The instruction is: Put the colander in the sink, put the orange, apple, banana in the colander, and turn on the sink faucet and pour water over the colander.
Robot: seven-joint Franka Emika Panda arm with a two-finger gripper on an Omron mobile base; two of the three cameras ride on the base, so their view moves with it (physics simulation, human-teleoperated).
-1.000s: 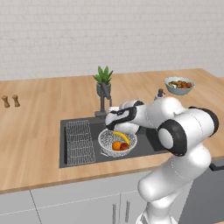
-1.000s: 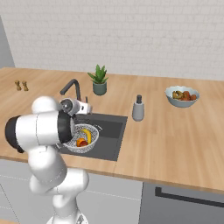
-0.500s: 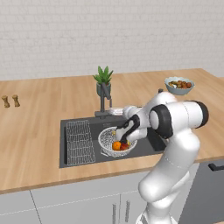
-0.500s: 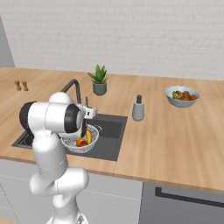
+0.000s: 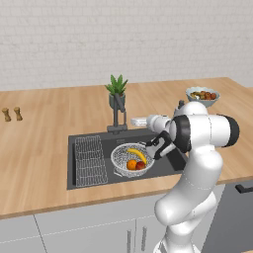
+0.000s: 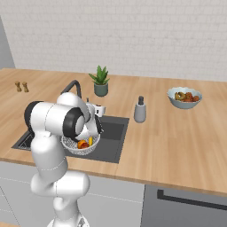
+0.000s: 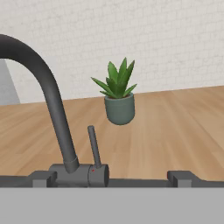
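Note:
The wire-mesh colander (image 5: pixel 129 159) sits in the dark sink (image 5: pixel 84 180). It holds the banana (image 5: pixel 137 153), the orange (image 5: pixel 131 164) and the apple (image 5: pixel 142 166). The colander (image 6: pixel 79 146) also shows under my forearm in the right base view. My gripper (image 5: pixel 135 120) hovers above the sink's back edge, just right of the dark faucet (image 5: pixel 117 114), and stands open and empty. In the hand view the gripper (image 7: pixel 111 178) faces the wall. The faucet (image 7: pixel 52 105) and its upright lever (image 7: pixel 93 146) stand left of centre between the spread fingertips (image 7: pixel 41 178). No water runs.
A potted plant (image 5: pixel 116 92) stands behind the faucet. A flat wire rack (image 5: pixel 90 159) lies in the sink's left half. To the right on the counter are a soap dispenser (image 6: pixel 140 110) and a blue fruit bowl (image 6: pixel 184 97). Two small shakers (image 5: pixel 12 114) stand far left.
My hand has moved to the right, away from the faucet. The gripper has stayed open. The fruit and colander have not moved.

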